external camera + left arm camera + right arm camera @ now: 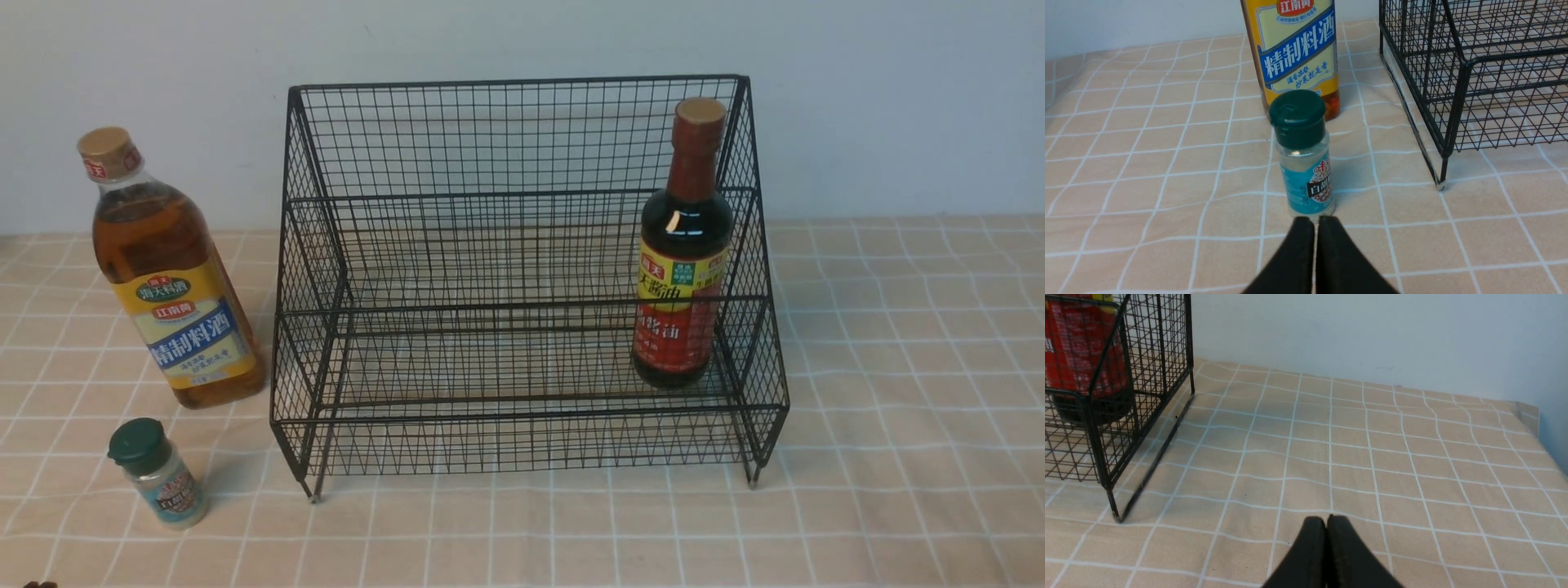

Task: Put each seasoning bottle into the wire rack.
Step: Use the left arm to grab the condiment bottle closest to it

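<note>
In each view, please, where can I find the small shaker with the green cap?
Front view: the small shaker is near the lower left corner, in front of the amber bottle.
Left wrist view: it is near the middle of the picture.
Right wrist view: it is not in this picture.
Shared landmark: the black wire rack shows in all three.

cloth [898, 367]: tan, pale grid lines, creased; covers the surface, runs from 9 o'clock through 6 to 3 o'clock in front view
wall [882, 106]: plain, pale blue-grey, at 12 o'clock, behind cloth
wall mark: faint short scuff, right wrist view
</note>
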### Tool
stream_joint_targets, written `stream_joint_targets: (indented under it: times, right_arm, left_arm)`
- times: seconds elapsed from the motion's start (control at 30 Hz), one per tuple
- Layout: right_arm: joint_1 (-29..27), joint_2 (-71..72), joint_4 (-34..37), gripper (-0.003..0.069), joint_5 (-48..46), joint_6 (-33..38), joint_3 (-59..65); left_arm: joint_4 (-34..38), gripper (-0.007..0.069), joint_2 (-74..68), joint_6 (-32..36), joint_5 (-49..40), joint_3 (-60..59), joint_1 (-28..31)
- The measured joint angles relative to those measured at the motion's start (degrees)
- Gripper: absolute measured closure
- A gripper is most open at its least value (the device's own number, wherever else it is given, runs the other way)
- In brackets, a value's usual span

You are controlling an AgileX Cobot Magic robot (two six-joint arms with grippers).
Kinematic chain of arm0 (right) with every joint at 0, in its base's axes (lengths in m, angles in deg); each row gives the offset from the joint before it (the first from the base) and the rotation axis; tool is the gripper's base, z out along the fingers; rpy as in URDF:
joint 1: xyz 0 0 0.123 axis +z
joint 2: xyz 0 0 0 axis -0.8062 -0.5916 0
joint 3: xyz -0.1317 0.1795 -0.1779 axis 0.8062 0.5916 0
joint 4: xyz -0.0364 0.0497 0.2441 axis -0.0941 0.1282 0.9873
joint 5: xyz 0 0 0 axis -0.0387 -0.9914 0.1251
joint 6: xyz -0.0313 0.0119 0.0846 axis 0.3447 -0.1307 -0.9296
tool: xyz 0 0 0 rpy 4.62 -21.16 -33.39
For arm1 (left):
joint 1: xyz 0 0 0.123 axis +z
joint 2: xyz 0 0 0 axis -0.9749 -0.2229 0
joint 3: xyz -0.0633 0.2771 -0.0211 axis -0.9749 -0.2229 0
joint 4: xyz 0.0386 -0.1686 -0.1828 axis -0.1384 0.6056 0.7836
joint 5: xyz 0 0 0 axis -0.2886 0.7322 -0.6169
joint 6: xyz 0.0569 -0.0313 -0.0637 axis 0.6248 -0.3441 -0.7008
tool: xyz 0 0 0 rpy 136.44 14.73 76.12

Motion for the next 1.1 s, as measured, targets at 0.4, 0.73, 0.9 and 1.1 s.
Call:
stream_joint_targets:
  times: [0.4,0.73,0.9,1.1]
  right_arm:
    - [0.0,0.0,0.0,0.0673,0.0,0.0,0.0]
    - [0.0,0.0,0.0,0.0673,0.0,0.0,0.0]
    - [0.0,0.0,0.0,0.0673,0.0,0.0,0.0]
    - [0.0,0.0,0.0,0.0673,0.0,0.0,0.0]
  left_arm:
    - [19.4,0.0631,0.0,-5.7,25.0,-0.2,0.0]
    - [27.9,0.0631,-6.5,-4.9,23.4,14.4,0.0]
    - [26.2,0.0631,-26.1,-3.3,0.9,27.2,0.7]
    - [14.0,0.0631,-52.6,-3.1,-26.0,43.2,1.1]
